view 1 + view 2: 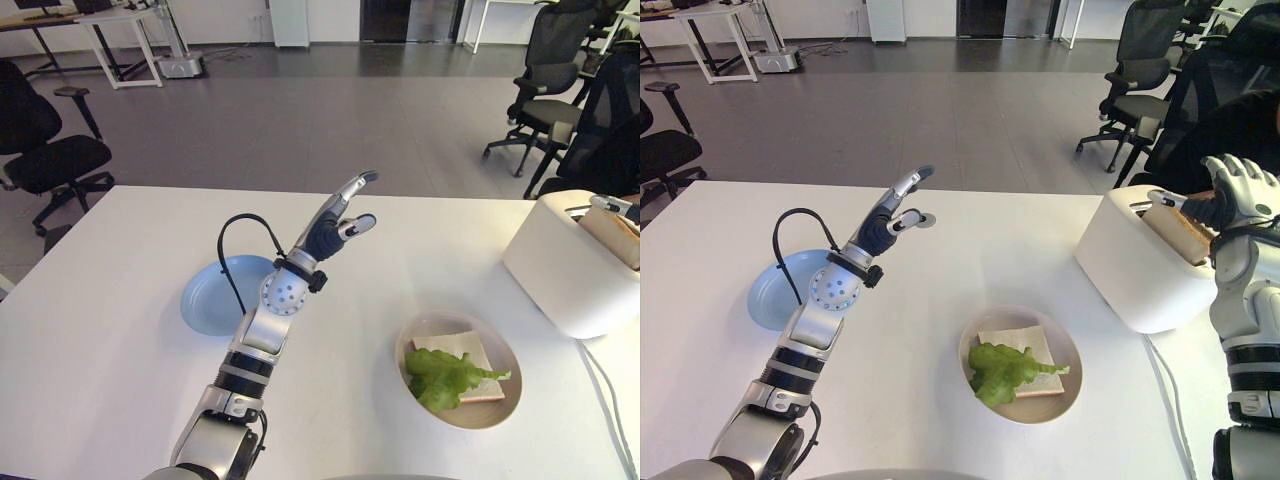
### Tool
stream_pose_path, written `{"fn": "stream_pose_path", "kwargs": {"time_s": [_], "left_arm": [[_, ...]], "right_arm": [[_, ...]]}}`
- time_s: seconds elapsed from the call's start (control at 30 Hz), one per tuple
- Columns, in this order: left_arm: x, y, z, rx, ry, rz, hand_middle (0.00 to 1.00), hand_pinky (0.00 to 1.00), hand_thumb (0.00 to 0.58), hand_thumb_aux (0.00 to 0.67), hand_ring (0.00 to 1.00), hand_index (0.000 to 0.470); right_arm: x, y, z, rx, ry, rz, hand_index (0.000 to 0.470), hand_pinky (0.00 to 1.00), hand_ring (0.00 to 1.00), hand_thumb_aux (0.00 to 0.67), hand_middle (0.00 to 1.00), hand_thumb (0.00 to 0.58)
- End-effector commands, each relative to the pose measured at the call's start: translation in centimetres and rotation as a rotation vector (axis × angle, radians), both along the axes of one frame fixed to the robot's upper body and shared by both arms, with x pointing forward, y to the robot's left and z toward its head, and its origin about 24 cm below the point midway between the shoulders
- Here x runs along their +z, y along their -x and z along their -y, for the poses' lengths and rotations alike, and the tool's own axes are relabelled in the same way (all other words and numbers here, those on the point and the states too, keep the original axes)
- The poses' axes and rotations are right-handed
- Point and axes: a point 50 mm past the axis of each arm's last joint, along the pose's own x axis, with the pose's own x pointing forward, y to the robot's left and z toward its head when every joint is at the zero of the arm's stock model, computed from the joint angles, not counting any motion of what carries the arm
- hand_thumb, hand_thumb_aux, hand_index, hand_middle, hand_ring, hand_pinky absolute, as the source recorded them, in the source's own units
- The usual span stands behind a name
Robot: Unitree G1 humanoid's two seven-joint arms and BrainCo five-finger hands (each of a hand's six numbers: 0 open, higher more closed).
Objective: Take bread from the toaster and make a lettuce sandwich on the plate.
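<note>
The left hand (895,210) hangs raised above the middle of the tabletop (980,255), fingers stretched apart and holding nothing. Its forearm crosses the right rim of a blue plate (765,290) that sits toward the left side, well in from the edges.

The right hand (1237,185) is over the toaster (1130,265), which stands close to the far right corner. Its fingers are spread at the upper end of the toast (1178,230), which sticks up tilted out of the slot. A white cable (1167,395) runs from the toaster toward the near edge along the right side.

The plate (1018,316) lies in front of the toaster, apart from it and nearer the front edge. It holds bread (1022,343) with lettuce (998,373) lying over the slice's near left corner.

Bare tabletop stretches between the blue plate, the plate and the toaster, and along the far edge behind the left hand.
</note>
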Motion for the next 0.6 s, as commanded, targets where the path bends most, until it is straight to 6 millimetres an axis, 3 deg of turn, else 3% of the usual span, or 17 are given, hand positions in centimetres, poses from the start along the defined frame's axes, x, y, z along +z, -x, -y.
{"fn": "stream_pose_path", "kwargs": {"time_s": [0.03,0.27,0.37,0.5,0.6], "left_arm": [[-0.1,0.1,0.2,-0.008,-0.028,-0.005,0.0,0.0,0.0,0.0,0.0,0.0],[-0.3,-0.1,0.1,0.006,-0.051,-0.003,0.0,0.0,0.0,0.0,0.0,0.0],[-0.5,-0.2,0.0,0.012,-0.053,-0.007,0.0,0.0,0.0,0.0,0.0,0.0],[-0.7,-0.1,0.0,0.015,-0.055,-0.011,0.0,0.0,0.0,0.0,0.0,0.0],[-0.9,-0.1,0.1,0.014,-0.057,-0.015,0.0,0.0,0.0,0.0,0.0,0.0]], "right_arm": [[-1.5,0.1,0.4,-0.013,-0.058,-0.1,0.47,0.0,0.0,0.67,0.0,0.58],[-2.9,-0.5,-0.6,0.056,-0.16,-0.177,0.47,0.0,0.0,0.67,0.0,0.58],[-2.5,-0.8,-0.8,0.071,-0.162,-0.141,0.47,0.0,0.0,0.67,0.0,0.58],[0.2,-1.2,-0.3,0.082,-0.11,0.045,0.47,0.0,0.0,0.67,0.0,0.58],[3.8,-1.6,-2.2,0.269,-0.16,0.321,0.47,0.0,0.0,0.67,0.0,0.58]]}}
